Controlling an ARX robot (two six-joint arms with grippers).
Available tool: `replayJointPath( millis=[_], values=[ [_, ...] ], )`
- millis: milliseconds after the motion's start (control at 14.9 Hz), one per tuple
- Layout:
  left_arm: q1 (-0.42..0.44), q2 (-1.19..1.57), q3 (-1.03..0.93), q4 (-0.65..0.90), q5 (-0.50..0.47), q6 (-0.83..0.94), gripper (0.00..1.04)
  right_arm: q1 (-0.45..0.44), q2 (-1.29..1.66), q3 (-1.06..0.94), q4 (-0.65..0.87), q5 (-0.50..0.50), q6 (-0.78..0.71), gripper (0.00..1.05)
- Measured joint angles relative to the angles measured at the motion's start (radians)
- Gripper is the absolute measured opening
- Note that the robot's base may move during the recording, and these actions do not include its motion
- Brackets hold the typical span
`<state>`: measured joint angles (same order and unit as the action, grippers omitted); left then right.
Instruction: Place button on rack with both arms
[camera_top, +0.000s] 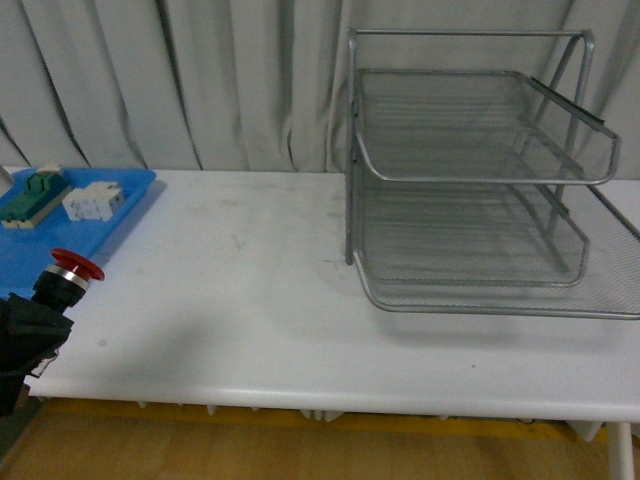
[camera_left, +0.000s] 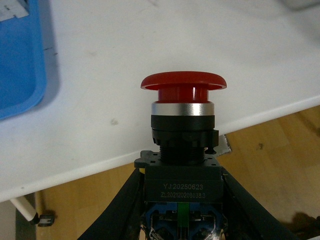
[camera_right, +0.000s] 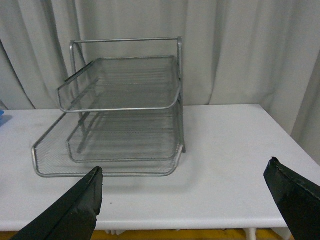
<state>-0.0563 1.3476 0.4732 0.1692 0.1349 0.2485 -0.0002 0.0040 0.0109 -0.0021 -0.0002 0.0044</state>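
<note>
Black left fingers (camera_left: 125, 210) clamped on the blocky dark body of the button (camera_left: 182, 87), red cap pointing away and free; right fingers (camera_right: 75, 210) spread wide, empty, facing the rack (camera_right: 125, 100); button held at the bench (camera_top: 250, 300) front-left corner, near the blue tray (camera_top: 50, 240), well apart from rack; looks light, rigid, hard plastic; domed cap likely slippery, so a second grip suits the collar under the cap.
</note>
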Motion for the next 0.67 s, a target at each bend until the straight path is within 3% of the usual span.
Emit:
replayJointPath(
  millis=[134, 336, 671],
  values=[
    [-0.018, -0.014, 0.000, -0.019, -0.003, -0.005, 0.36, 0.000, 0.000, 0.000, -0.004, 0.005, 0.000, 0.98],
    [-0.123, -0.012, 0.086, -0.050, -0.040, -0.017, 0.36, 0.000, 0.000, 0.000, -0.002, 0.004, 0.000, 0.98],
    [-0.380, 0.218, 0.418, -0.101, -0.092, -0.032, 0.36, 0.000, 0.000, 0.000, -0.001, 0.004, 0.000, 0.98]
  ],
)
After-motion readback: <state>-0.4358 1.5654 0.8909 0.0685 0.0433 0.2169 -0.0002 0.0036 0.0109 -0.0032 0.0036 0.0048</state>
